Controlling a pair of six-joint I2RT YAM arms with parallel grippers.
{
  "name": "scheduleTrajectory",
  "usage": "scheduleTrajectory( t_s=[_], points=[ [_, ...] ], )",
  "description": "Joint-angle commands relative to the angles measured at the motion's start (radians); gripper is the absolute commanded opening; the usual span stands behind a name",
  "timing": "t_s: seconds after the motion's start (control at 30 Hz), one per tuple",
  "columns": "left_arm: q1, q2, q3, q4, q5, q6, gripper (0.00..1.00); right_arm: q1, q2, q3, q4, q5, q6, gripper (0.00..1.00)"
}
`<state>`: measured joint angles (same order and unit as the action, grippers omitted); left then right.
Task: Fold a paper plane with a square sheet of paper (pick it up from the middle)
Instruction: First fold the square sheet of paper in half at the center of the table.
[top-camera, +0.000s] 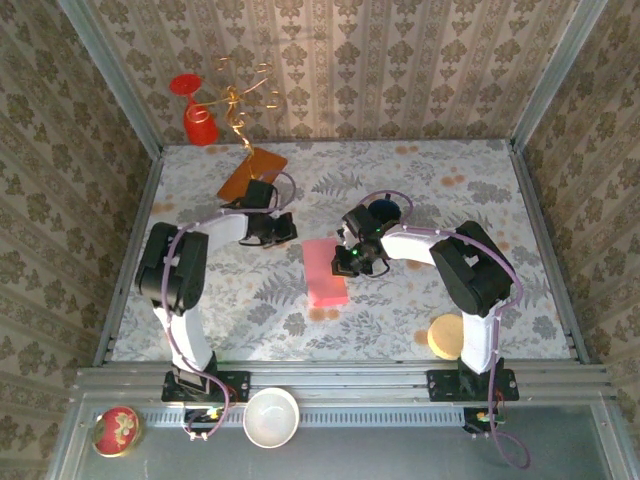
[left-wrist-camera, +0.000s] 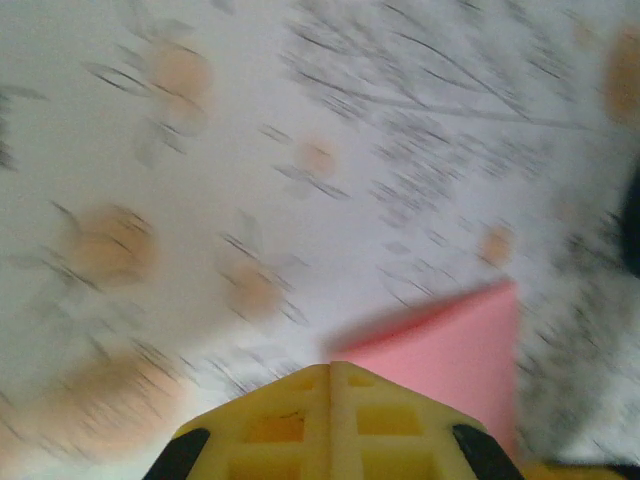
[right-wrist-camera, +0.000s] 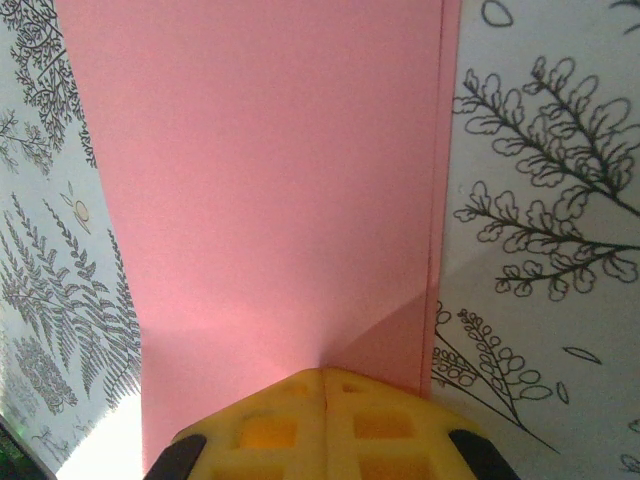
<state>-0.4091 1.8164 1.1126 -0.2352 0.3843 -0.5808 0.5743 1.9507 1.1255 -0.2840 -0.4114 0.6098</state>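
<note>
The pink sheet of paper lies flat on the patterned table as an upright rectangle, with a second layer's edge showing along one long side. My right gripper is shut, and its yellow tip is down over the paper near that side; a thin bit of the paper is between the jaws. My left gripper is shut too and hangs over bare table left of the paper's far corner. In the blurred left wrist view its tip is just short of the pink corner.
An orange-brown board lies behind the left arm, with a red cup and wire curls at the back wall. A dark blue round thing sits behind the right arm, a wooden disc by its base. A white bowl stands in front.
</note>
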Motion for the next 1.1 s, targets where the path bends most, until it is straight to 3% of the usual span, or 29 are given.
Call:
scheduleTrajectory(
  t_s=[0.0,0.17,0.33,0.87,1.07],
  points=[
    [-0.088,-0.111,-0.075,0.001,0.026,-0.059,0.00,0.002,0.134,-0.107,-0.227,0.217,0.018,0.03],
    [-0.187,-0.169,-0.175,0.029,0.099,-0.145,0.00,0.004,0.142,-0.113,-0.211,0.207,0.021,0.03],
    [-0.225,-0.155,-0.214,-0.034,0.109,-0.206,0.00,0.004,0.140,-0.138,-0.173,0.192,0.037,0.02],
    [-0.232,-0.067,-0.202,-0.010,0.106,-0.197,0.00,0.006,0.137,-0.163,-0.141,0.209,0.038,0.02],
    [-0.216,-0.098,-0.284,-0.041,0.088,-0.176,0.00,0.006,0.143,-0.157,-0.166,0.227,0.033,0.02]
  ],
)
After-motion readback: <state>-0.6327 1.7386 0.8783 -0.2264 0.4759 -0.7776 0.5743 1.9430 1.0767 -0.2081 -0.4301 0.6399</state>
